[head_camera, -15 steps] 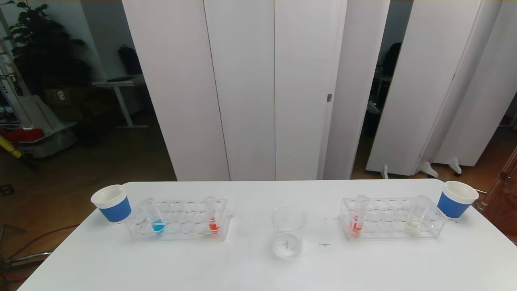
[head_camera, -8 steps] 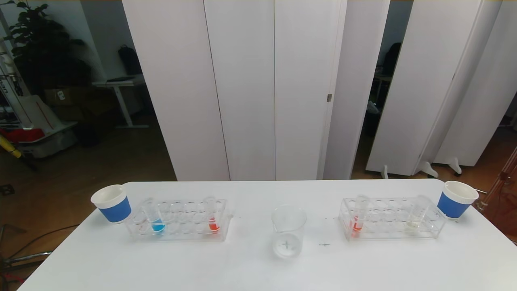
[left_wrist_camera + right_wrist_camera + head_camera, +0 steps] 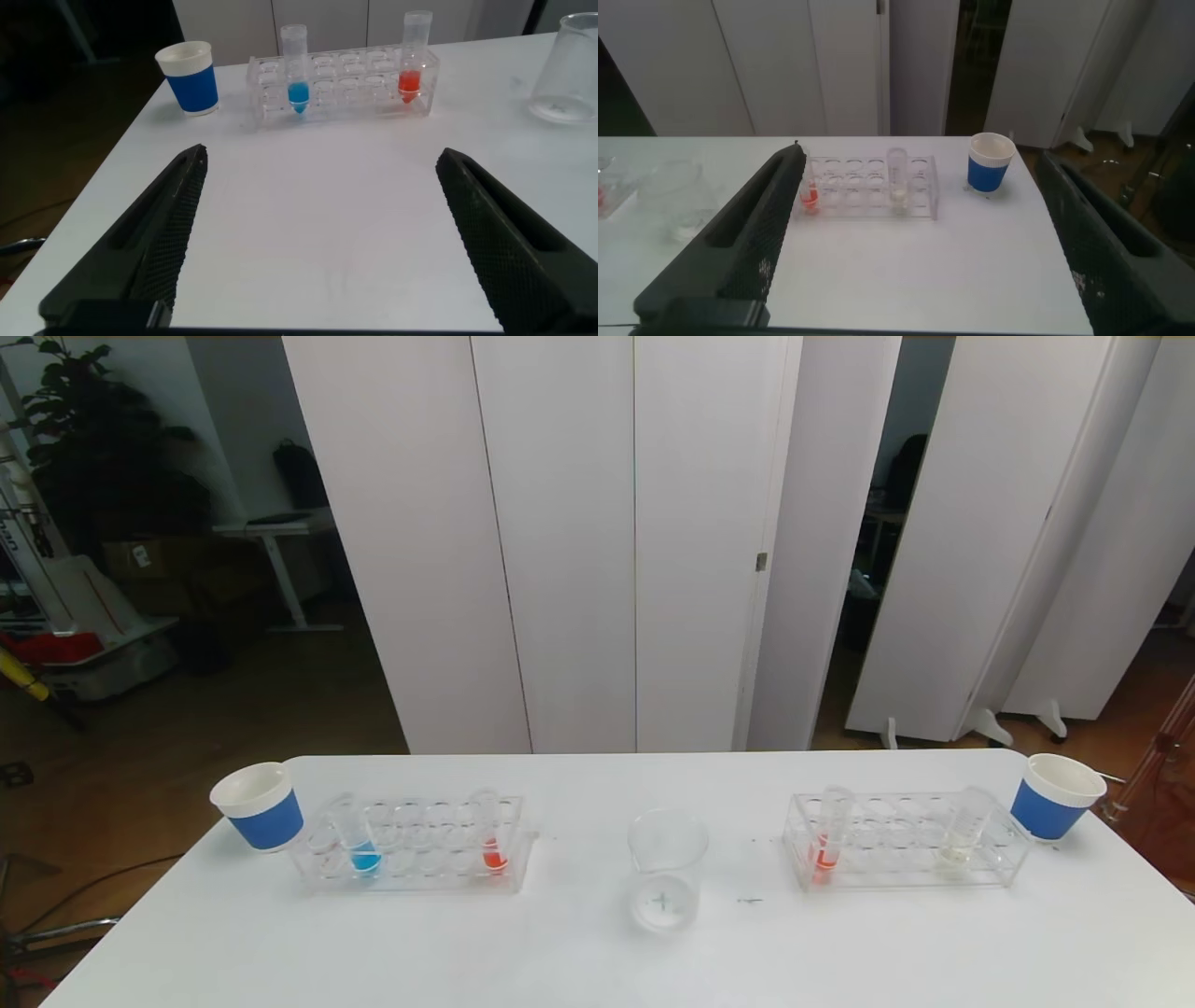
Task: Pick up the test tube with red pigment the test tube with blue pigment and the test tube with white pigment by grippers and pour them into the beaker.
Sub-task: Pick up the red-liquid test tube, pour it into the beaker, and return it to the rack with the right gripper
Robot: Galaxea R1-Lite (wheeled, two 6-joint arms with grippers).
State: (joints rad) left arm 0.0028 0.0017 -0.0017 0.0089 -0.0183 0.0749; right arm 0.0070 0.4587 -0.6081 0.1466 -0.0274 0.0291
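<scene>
Left gripper point(image 3: 322, 233): fingers spread wide apart, nothing between them, low over bare white table point(image 3: 579, 961); out of the head view.
Right gripper point(image 3: 915, 243): fingers equally wide, empty; also out of the head view.
Test tube with blue pigment point(image 3: 296, 70): ahead of the left gripper, upright in a clear rack point(image 3: 346, 84), well apart from the fingers.
Red tube point(image 3: 412, 58): same rack, other end.
Beaker point(image 3: 665, 870): mid-table; cut off at the edge of the left wrist view.
Test tube with white pigment point(image 3: 897, 177): ahead of the right gripper in the second rack point(image 3: 868, 187); its pale liquid is hard to make out.
Blue paper cup point(image 3: 990, 162): just beyond that rack.
</scene>
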